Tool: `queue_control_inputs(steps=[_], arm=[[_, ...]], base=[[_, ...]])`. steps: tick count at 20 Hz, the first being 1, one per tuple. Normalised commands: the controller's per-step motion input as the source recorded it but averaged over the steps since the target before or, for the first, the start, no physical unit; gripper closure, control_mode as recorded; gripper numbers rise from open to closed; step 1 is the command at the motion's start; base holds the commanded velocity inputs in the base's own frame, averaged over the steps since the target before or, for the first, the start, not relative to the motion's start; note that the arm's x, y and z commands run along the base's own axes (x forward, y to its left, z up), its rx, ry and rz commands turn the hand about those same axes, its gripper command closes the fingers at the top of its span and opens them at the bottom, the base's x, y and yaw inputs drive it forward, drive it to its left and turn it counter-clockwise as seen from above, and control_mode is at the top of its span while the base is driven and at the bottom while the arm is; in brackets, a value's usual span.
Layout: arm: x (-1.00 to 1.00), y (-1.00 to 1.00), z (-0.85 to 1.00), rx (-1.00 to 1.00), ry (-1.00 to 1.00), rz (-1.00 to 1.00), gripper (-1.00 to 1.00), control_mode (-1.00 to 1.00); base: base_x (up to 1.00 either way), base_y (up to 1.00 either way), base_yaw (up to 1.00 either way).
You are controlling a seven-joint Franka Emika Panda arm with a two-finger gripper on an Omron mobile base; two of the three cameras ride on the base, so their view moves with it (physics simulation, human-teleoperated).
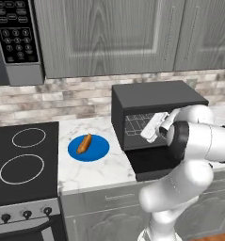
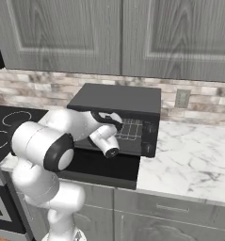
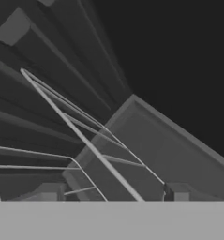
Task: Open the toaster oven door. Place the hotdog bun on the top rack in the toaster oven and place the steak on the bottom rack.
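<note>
Reaching forward, arm bent, hand inside open toaster oven.

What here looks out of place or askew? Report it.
Nothing stands out. The toaster oven door lies folded down flat, the hotdog bun rests on the blue plate, and the wire racks sit level inside.

White marble table carried black toaster oven, door dropped open, beside blue plate bearing hotdog bun.
</note>
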Motion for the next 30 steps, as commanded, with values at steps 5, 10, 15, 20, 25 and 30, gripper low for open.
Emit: queue_control_inputs(steps=[5,10,15,20,25,30], arm=[[-0.08,-0.10,-0.11,-0.11,0.06,0.01,1.00,-1.00],[-0.71,-0.34,-0.14,-0.17,0.09,0.07,1.00,-1.00],[-0.90,-0.32,-0.33,-0.28,0.16,0.04,1.00,-1.00],[-0.89,-0.34,-0.49,-0.36,0.23,0.02,1.00,-1.00],[-0.71,-0.27,-0.37,-0.42,0.30,0.04,1.00,-1.00],[-0.47,-0.14,0.36,-0.32,0.23,0.00,-1.00,-1.00]], base=[[0.00,0.00,0.00],[0.00,0.00,0.00],[0.00,0.00,0.00],[0.00,0.00,0.00],[0.00,0.00,0.00],[0.00,0.00,0.00]])
